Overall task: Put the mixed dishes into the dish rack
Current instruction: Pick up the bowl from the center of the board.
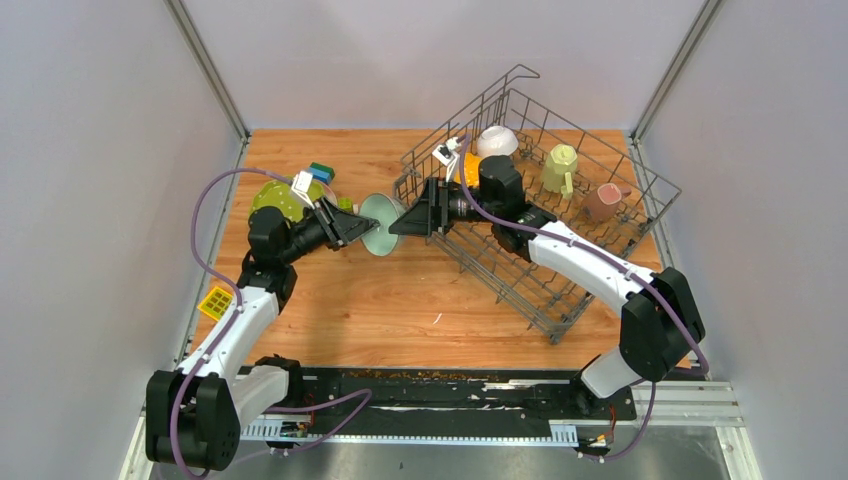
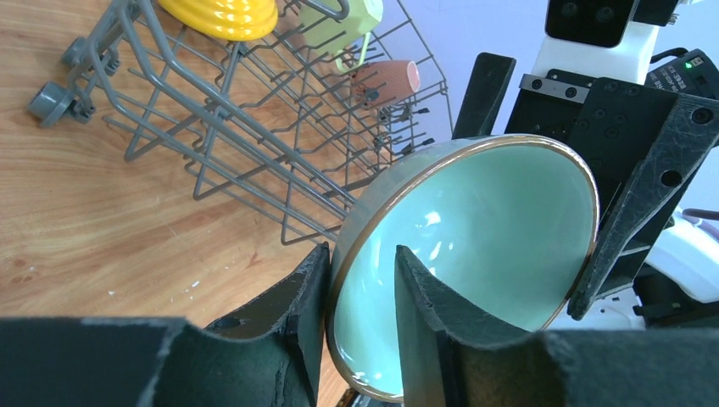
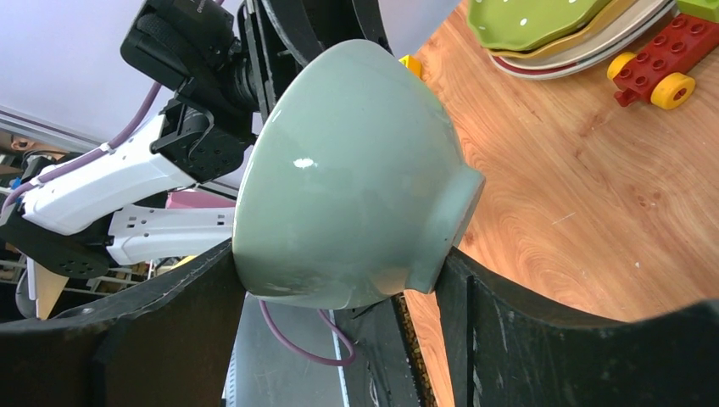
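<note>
Left jaws are open around the rim of the bowl [image 2: 483, 229]; right jaws straddle it.

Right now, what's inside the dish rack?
Seen in the dish rack: white bowl, yellow bowl, pale-green mug, pink mug. The right arm covers part of it; anything beneath is hidden.

Open worktop [image 1: 420, 300] across the near middle, wide passage. Farther in, the gap between the plate stack [image 1: 275, 198] and the rack [image 1: 520, 292] is filled by left hand [image 1: 365, 230], bowl [image 1: 380, 241] and right hand [image 1: 401, 224], nose to nose. Rack's tall wire sides wall off the right; yellow block [image 1: 215, 302] sits at the left edge.
</note>
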